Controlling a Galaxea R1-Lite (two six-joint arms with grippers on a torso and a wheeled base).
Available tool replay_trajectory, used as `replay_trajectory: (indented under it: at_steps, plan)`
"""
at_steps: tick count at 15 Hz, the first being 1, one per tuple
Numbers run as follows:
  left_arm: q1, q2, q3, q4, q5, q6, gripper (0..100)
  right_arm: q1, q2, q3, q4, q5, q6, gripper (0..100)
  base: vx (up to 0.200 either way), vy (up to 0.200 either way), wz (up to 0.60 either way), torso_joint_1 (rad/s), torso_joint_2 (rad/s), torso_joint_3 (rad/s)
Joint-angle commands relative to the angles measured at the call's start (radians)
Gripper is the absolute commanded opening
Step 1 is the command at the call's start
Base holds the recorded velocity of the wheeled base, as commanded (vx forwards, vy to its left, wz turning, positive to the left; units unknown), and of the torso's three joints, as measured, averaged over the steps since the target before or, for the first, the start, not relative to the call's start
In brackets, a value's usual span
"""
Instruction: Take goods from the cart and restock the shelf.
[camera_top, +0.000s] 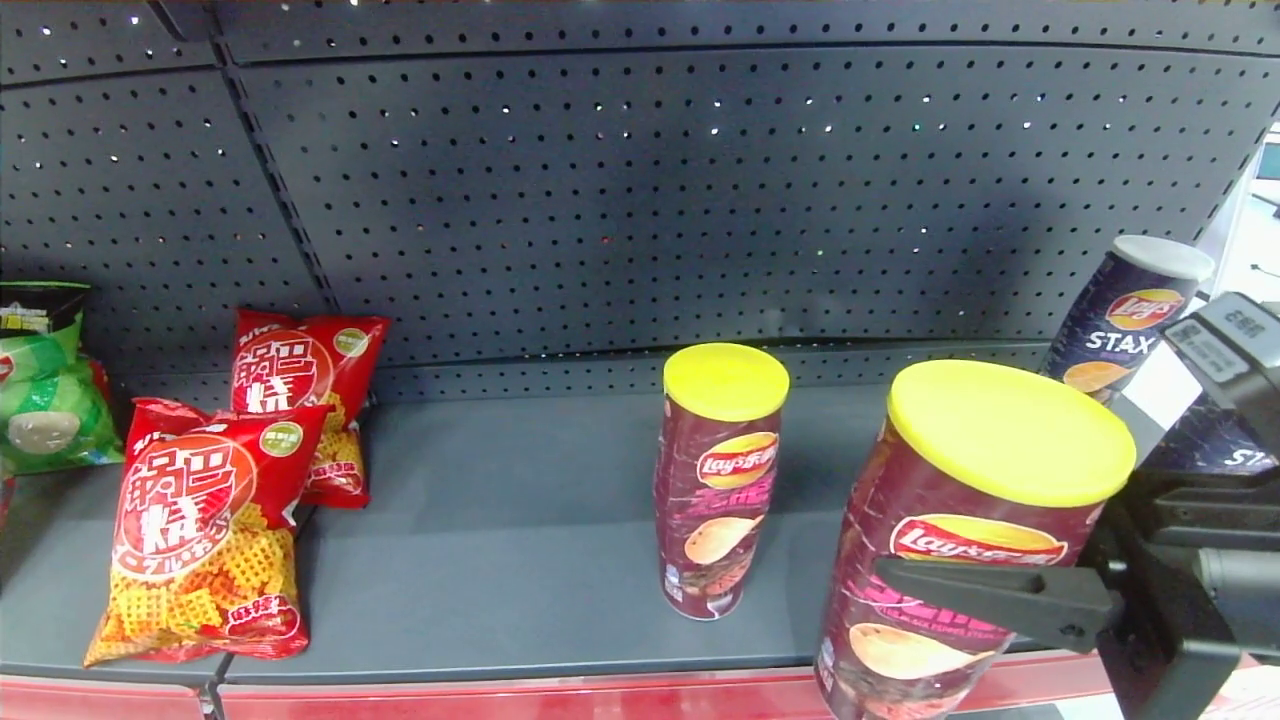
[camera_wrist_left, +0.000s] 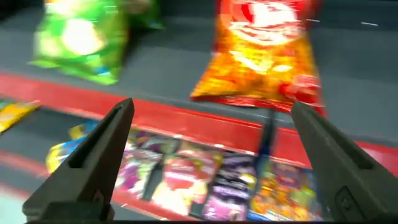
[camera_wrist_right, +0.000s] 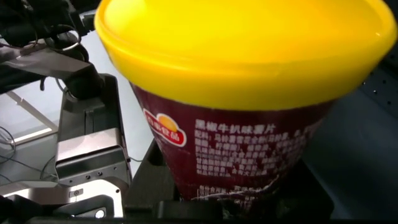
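My right gripper (camera_top: 1000, 600) is shut on a maroon chips can with a yellow lid (camera_top: 960, 540), upright over the shelf's front edge at the right; the same can (camera_wrist_right: 249, 143) looms close in the right wrist view. A matching maroon can (camera_top: 718, 480) stands on the grey shelf (camera_top: 500, 540) mid-right. Dark blue chips cans (camera_top: 1135, 320) lean at the back right. My left gripper (camera_wrist_left: 211, 162) is open, its two fingers (camera_wrist_left: 93, 168) hovering before the shelf's red front edge (camera_wrist_left: 205, 124), below a red-orange snack bag (camera_wrist_left: 264, 56).
Two red snack bags (camera_top: 215, 530) lie on the shelf's left part, with a green bag (camera_top: 45, 390) at the far left. A lower shelf holds several colourful packets (camera_wrist_left: 205, 180). Bare shelf lies between the red bags and the standing can.
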Motion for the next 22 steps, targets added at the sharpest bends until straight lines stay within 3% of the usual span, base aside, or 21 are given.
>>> replay_trajectory:
  at_steps: [1, 3, 4, 5, 6, 7, 11, 14, 15, 16, 17, 18, 20, 22]
  plan:
    - [-0.071, 0.003, -0.001, 0.003, -0.011, -0.004, 100, 0.001, 0.000, 0.001, 0.000, 0.001, 0.000, 0, 0.000, 0.000, 0.00, 0.000, 0.00, 0.000]
    - [-0.080, 0.044, -0.001, 0.003, -0.013, -0.002, 100, 0.002, -0.006, 0.010, 0.000, 0.001, 0.000, 0, 0.000, 0.000, 0.00, 0.000, 0.00, 0.000]
    - [-0.126, 0.104, 0.000, 0.001, -0.013, 0.003, 100, 0.001, -0.010, 0.014, 0.000, -0.001, 0.000, 0, 0.000, 0.000, 0.00, 0.000, 0.00, 0.000]
    - [-0.246, 0.121, 0.000, 0.001, -0.011, -0.004, 100, 0.001, -0.019, 0.015, 0.000, -0.001, 0.001, 0, 0.000, 0.000, 0.00, 0.000, 0.00, 0.000]
    - [-0.317, 0.109, 0.000, 0.000, -0.010, -0.011, 100, 0.001, -0.022, 0.015, 0.000, -0.001, 0.006, 0, 0.000, 0.000, 0.00, 0.000, 0.00, 0.000]
    - [-0.340, 0.072, 0.000, 0.000, -0.005, -0.014, 100, 0.001, -0.022, 0.015, 0.000, -0.001, 0.007, 0, 0.000, 0.000, 0.00, 0.000, 0.00, 0.000]
    - [-0.346, 0.072, 0.000, 0.000, 0.024, -0.023, 100, -0.027, -0.036, 0.030, 0.000, -0.002, 0.009, 0, 0.000, 0.000, 0.00, 0.000, 0.00, 0.000]
    - [-0.389, 0.063, 0.000, -0.003, 0.016, -0.028, 100, -0.028, -0.039, 0.044, 0.000, -0.002, 0.009, 0, 0.000, 0.000, 0.00, 0.000, 0.00, 0.000]
    - [-0.372, 0.072, 0.000, -0.003, 0.019, -0.028, 100, -0.028, -0.039, 0.046, 0.000, -0.002, 0.009, 0, 0.000, 0.000, 0.00, 0.000, 0.00, 0.000]
    - [-0.295, 0.110, 0.002, -0.003, 0.018, -0.017, 100, -0.028, -0.037, 0.044, 0.000, -0.002, 0.009, 0, 0.000, 0.000, 0.00, 0.000, 0.00, 0.000]
    - [-0.315, 0.090, 0.002, -0.005, 0.013, 0.006, 100, -0.028, -0.036, 0.044, 0.000, -0.002, 0.009, 0, 0.000, 0.000, 0.00, 0.000, 0.00, 0.000]
    - [-0.343, 0.066, 0.002, -0.005, 0.021, 0.003, 100, -0.028, -0.037, 0.044, 0.000, -0.002, 0.009, 0, 0.000, 0.000, 0.00, 0.000, 0.00, 0.000]
    - [-0.343, 0.066, 0.003, -0.005, 0.079, -0.036, 100, -0.030, -0.042, 0.047, 0.000, -0.002, 0.009, 0, 0.000, 0.000, 0.00, 0.000, 0.00, 0.000]
    - [-0.341, 0.066, 0.003, -0.006, 0.085, -0.039, 100, -0.030, -0.046, 0.056, 0.000, -0.002, 0.009, 0, 0.000, 0.000, 0.00, 0.000, 0.00, 0.000]
